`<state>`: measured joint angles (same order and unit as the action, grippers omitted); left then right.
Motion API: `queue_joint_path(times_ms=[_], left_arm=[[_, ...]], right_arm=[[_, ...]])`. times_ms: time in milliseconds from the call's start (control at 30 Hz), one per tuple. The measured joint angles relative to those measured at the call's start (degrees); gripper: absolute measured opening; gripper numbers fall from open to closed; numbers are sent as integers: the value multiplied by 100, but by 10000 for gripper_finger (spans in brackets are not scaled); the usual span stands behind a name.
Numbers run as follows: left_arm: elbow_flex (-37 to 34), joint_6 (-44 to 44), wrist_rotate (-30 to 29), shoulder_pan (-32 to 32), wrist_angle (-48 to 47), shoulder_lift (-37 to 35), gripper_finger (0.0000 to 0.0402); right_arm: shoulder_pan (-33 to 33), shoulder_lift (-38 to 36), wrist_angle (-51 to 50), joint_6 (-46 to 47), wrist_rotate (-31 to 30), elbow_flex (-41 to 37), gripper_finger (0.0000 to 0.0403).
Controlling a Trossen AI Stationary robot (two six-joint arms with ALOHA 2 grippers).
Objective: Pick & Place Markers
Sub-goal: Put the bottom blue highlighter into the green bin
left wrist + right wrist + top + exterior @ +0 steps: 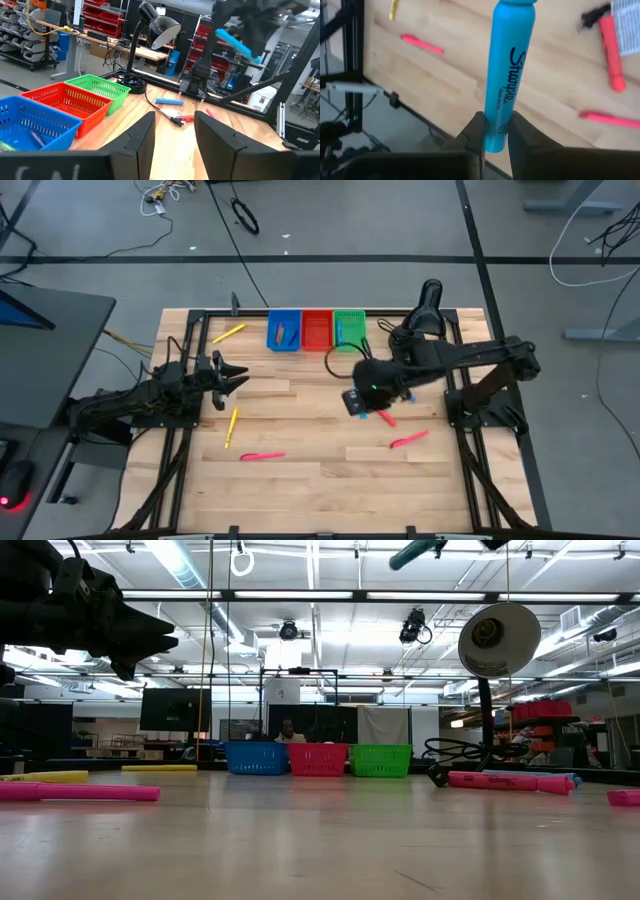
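markers lie here and there on the wooden desk (320, 470). the right tool (495, 135) is up in the air over the middle of the desk, and its two dark fingers are pinched on a light blue marker (511, 70). the marker sticks straight out past the fingers, and black writing runs along its side. in the left wrist view the same blue marker (239, 42) shows high above the desk, tilted, held by the right arm.

the left tool (232, 375) is near the left side of the desk. it hangs above the wood, and its fingers (145, 137) stand partly apart with nothing between them.

under the right tool, a pink marker (611, 52) lies next to a small white card (626, 22) with a black cable. another pink marker (408, 440) lies a bit to the right of it, and a third pink marker (262, 455) lies near the front of the desk on the left. a yellow marker (232, 425) lies just in front of the left tool, and one more yellow marker (228, 333) lies near the back left corner.

three bins sit side by side at the back edge: a blue bin (284, 330), a red bin (317, 330) and a green bin (349, 328). the blue bin has a few markers inside. a black desk lamp (428, 305) stands at the back right. another blue marker (169, 101) lies on the desk near the lamp's base.
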<state>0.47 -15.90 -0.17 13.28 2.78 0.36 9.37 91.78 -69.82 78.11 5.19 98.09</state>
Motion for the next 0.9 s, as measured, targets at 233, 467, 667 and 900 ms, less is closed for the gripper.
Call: queue_joint_path(times_ms=[233, 467, 667, 900], left_arm=[[0, 0, -2, 0, -1, 0, 142], [0, 0, -1, -2, -1, -1, 142], [0, 0, 0, -1, -1, 0, 142], [0, 0, -1, -2, 0, 0, 142]], right_arm=[[-702, 758, -435, -491, -83, 994, 42], [-1287, 1671, -1292, -826, -426, 2471, 42], [-1793, 2200, -1987, -1039, -753, 3318, 42], [-2394, 2346, -2023, -1278, -974, 3424, 39]])
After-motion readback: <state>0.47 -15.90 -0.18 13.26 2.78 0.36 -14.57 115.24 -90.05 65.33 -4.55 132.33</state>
